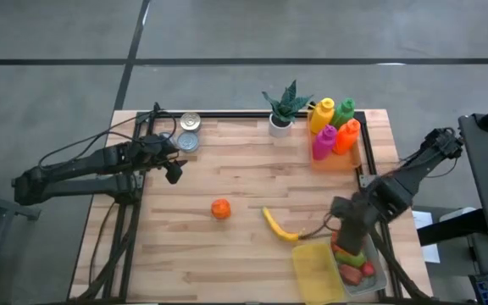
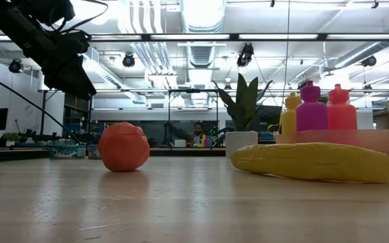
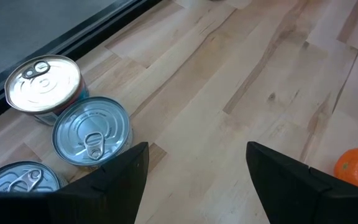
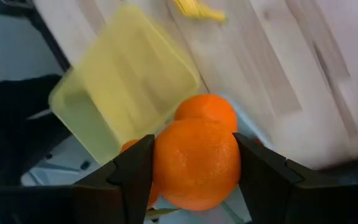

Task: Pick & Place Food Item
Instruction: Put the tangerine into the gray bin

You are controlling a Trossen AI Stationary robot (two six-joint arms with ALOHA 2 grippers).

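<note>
Right gripper (image 4: 194,163) clamped on an orange (image 4: 196,163) above the container (image 1: 378,273), left gripper (image 3: 194,168) parted — empty, near cans (image 3: 92,129)

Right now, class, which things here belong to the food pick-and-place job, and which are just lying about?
In the job:
- right gripper shut on an orange
- bin of food
- yellow bin
- loose orange
- banana

Lying about:
- cans
- plant
- bottles
- left gripper, open, by the cans

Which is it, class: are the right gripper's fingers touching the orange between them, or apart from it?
Touching. The right wrist view shows the right gripper with both fingers pressed flush against the sides of the orange, no gap on either side, above the clear bin.
</note>
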